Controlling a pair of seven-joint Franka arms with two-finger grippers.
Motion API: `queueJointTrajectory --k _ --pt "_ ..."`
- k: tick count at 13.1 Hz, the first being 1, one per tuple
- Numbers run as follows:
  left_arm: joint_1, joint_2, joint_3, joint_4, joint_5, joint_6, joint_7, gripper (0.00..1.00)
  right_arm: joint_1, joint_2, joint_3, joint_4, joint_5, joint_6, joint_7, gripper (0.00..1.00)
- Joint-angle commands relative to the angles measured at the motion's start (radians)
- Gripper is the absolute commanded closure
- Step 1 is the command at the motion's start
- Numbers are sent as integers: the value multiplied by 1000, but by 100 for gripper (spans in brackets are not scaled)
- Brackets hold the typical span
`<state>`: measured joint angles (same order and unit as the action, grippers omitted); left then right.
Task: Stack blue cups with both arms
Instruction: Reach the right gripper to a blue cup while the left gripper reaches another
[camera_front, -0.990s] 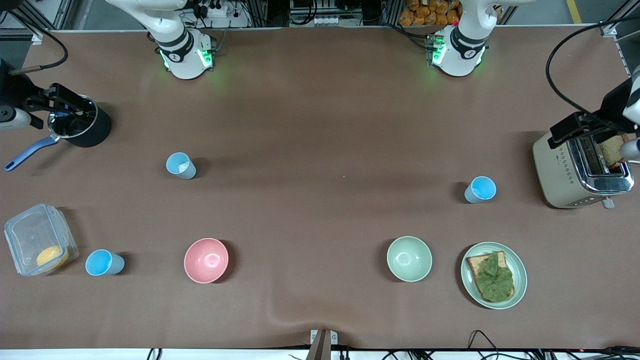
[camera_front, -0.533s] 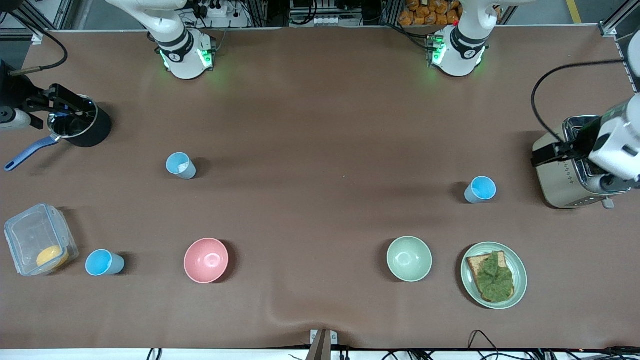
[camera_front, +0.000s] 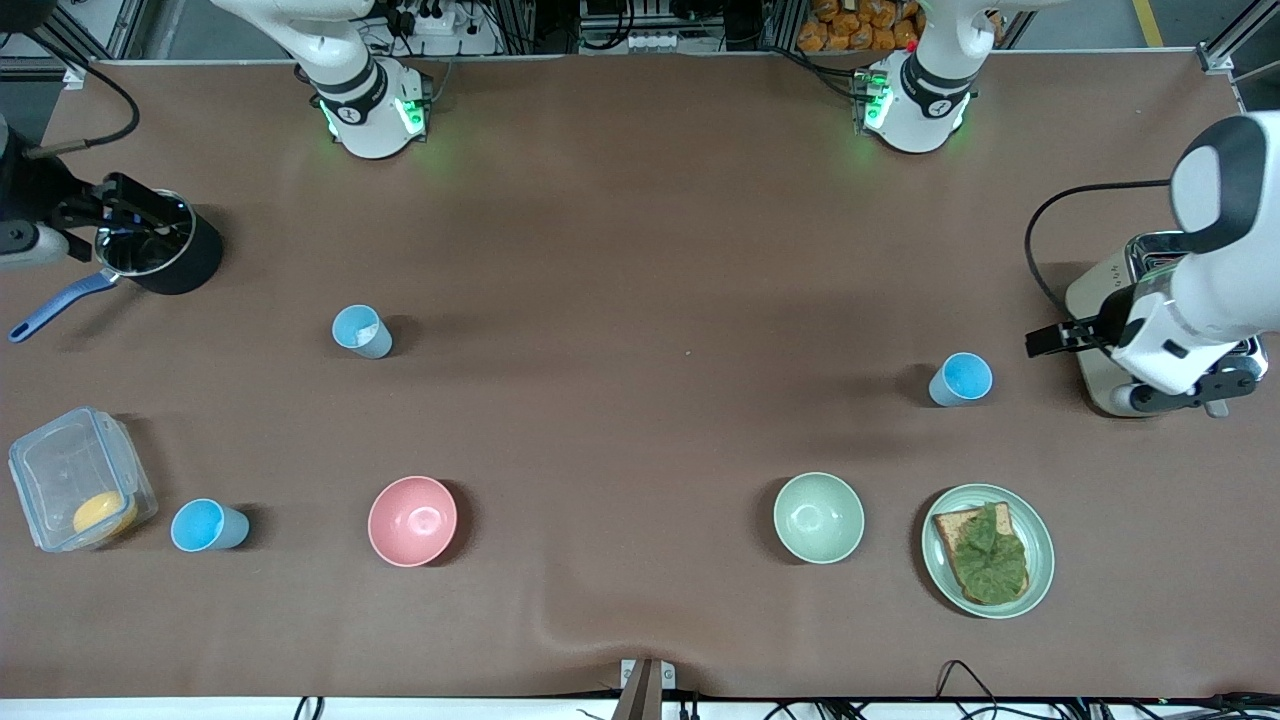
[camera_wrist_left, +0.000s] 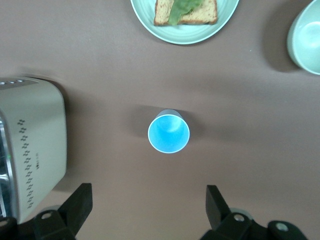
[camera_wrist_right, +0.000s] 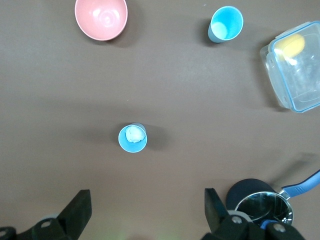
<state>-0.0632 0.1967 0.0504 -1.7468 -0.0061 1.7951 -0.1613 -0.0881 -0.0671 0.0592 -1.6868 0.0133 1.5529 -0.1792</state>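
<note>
Three blue cups stand upright on the brown table. One is beside the toaster. My left gripper hangs open and empty over the table between that cup and the toaster. A second cup, with something pale inside, stands toward the right arm's end. The third is nearer the front camera, beside a clear box. My right gripper is open and empty over the black pot.
A black pot with a blue handle, a clear lidded box, a pink bowl, a green bowl, a plate with toast and lettuce, and a toaster are on the table.
The left arm has swung away from the toaster slots toward the nearby blue cup. The right arm has stayed over the pot. No cup has moved.
</note>
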Motion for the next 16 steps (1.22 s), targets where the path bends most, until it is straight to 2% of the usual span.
queueJointTrajectory --k 1,7,10,14,16 --pt "16 -42 -7 -138 0 122 19 0 -2 20 8 -83 0 71 10 0" --pt "20 -7 -7 -368 0 393 19 0 24 38 8 -410 2 438 17 0" --pt "45 62 -8 -392 0 457 22 0 18 53 8 -519 2 562 10 0" --pt "57 121 -11 -385 -2 495 22 0 -5 203 8 -547 1 705 10 0" --pt "57 125 -11 -382 -2 495 22 0 -2 236 8 -557 1 748 10 0"
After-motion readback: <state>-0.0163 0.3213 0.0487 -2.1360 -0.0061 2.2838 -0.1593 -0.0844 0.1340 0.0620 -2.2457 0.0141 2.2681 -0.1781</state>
